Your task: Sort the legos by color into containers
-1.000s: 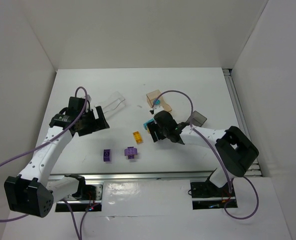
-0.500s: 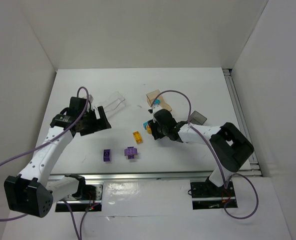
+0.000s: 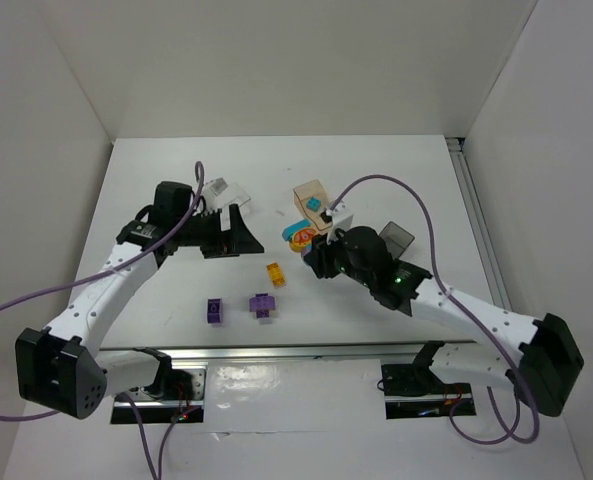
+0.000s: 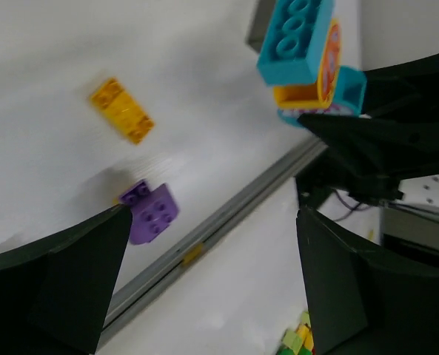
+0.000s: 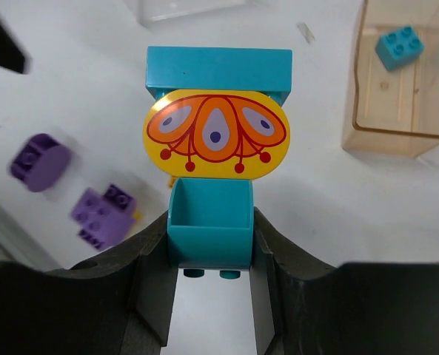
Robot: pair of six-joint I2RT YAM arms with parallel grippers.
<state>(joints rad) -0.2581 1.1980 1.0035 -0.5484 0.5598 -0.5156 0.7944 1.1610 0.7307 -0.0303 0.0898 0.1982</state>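
Observation:
My right gripper (image 5: 209, 248) is shut on a teal lego (image 5: 209, 222) that carries a yellow oval plate with an orange pattern (image 5: 215, 134). From above, this lego (image 3: 301, 237) hangs just left of the right gripper (image 3: 313, 250), near the tan container (image 3: 328, 213), which holds a small teal brick (image 3: 314, 203). An orange-yellow brick (image 3: 275, 274) and two purple bricks (image 3: 215, 311) (image 3: 263, 303) lie on the table. My left gripper (image 3: 244, 232) stands open and empty, left of the held lego. The clear container (image 3: 223, 189) is partly hidden behind the left arm.
A dark grey container (image 3: 398, 237) stands right of the right wrist. A metal rail (image 3: 306, 350) runs along the table's near edge. White walls close in the table on three sides.
My right gripper has shut on the teal lego with the yellow plate and lifted it, and the arm's elbow has swung out right. My left gripper has moved right toward the middle.

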